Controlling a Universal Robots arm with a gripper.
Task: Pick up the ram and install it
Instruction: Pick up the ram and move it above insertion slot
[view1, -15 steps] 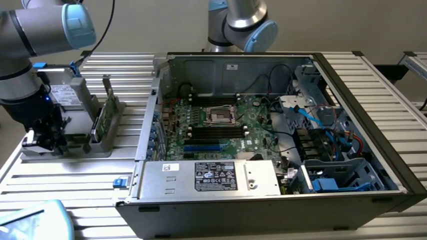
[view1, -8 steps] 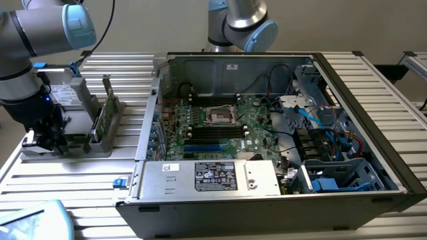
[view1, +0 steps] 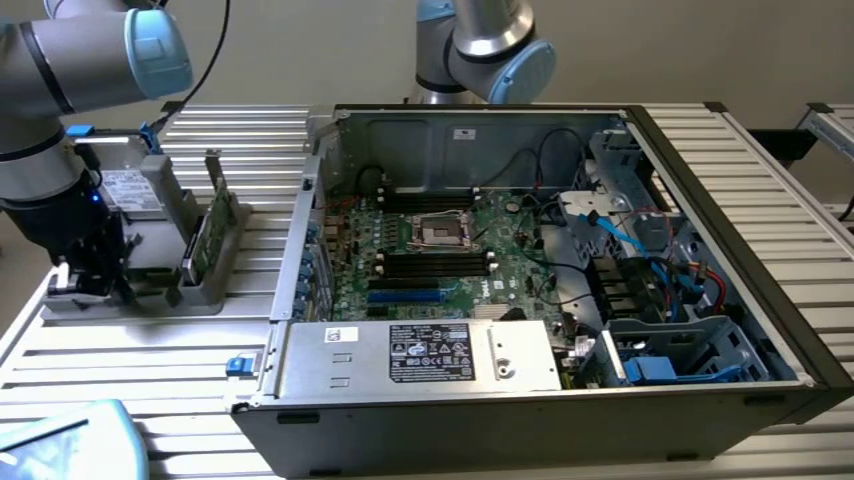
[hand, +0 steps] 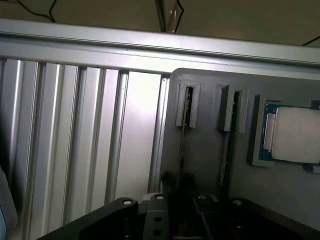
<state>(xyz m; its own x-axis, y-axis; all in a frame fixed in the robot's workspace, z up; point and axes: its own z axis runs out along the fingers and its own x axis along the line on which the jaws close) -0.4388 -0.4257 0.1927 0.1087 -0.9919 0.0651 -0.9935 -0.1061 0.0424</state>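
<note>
The end effector (view1: 91, 280) is lowered onto the near end of a grey holder (view1: 200, 292), at the exterior view's left. The holder is set on the slatted table (view1: 134, 345) beside the open case (view1: 747, 200). A green ram (view1: 208, 235) is seen standing on edge in the holder, near the end effector and outside the case. The motherboard (view1: 441, 262) is exposed inside the case. In the wrist view, two narrow slots are seen in the holder, each with a thin board edge-on, probably ram. A processor (hand: 295, 135) is seated in a pocket just beside them. The board farther from the processor is lined up with the end effector. The end effector is partly open, and whether anything is gripped cannot be told.
</note>
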